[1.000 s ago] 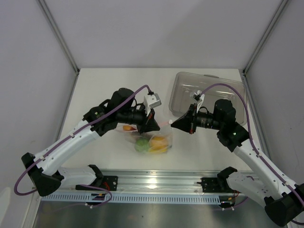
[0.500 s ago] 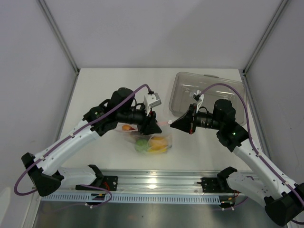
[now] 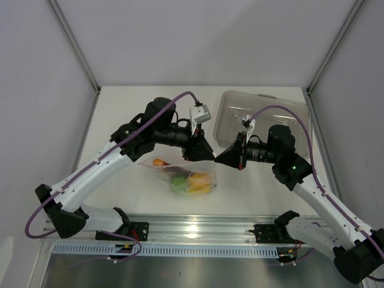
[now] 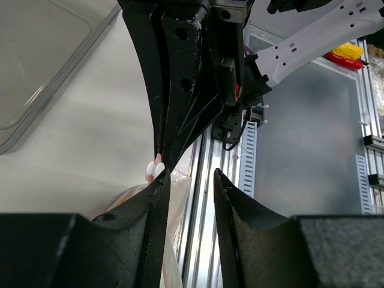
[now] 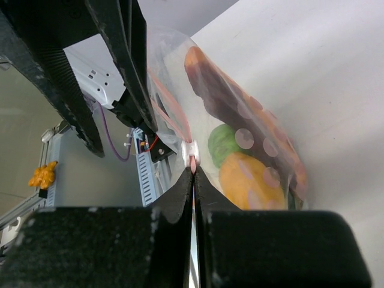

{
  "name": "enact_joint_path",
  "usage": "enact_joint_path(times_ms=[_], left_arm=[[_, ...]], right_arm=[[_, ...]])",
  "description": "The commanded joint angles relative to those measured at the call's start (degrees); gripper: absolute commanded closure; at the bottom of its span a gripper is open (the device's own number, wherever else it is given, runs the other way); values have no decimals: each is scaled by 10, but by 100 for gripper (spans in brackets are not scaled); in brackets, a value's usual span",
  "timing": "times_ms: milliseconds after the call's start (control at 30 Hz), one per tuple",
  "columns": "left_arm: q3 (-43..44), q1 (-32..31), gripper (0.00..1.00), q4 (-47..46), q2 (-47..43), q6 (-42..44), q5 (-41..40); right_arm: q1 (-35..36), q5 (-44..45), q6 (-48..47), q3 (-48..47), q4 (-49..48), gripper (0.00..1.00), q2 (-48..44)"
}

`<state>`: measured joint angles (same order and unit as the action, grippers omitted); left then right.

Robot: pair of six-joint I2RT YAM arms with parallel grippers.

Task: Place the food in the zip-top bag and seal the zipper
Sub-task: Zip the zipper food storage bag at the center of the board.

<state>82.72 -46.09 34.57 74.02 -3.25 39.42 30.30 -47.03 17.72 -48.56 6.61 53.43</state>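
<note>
Zip-top bag [image 3: 180,174] sat mid-way across the tabletop [image 3: 120,108], food [image 3: 201,182] inside. Right end effector [image 5: 193,174] was clamped on the zipper [image 5: 174,120]; left end effector [image 4: 191,175] stood apart beside the mouth. Soft, slippery film would likely sag, so the stiffer strip looked the place to hold.

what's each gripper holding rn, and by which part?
Right gripper pinches the clear soft plastic bag at its pink zipper strip. Left gripper is open, holding nothing.
</note>
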Motion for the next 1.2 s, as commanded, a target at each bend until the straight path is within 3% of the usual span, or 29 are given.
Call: enact_joint_path(times_ms=[0,500,900,1167], left_arm=[[30,3,64,0,17,-7,35],[27,4,67,12,45,10,28],[21,8,51,2,50,21,11],[0,13,48,-35,24,18,7]], right_arm=[[3,-5,-15,-19,2,100,-2],[2,-13,-14,-24,-6,100,4],[-2,-20,-15,-22,-11,100,10],[-2,-24,-14,-21,-11,100,12]])
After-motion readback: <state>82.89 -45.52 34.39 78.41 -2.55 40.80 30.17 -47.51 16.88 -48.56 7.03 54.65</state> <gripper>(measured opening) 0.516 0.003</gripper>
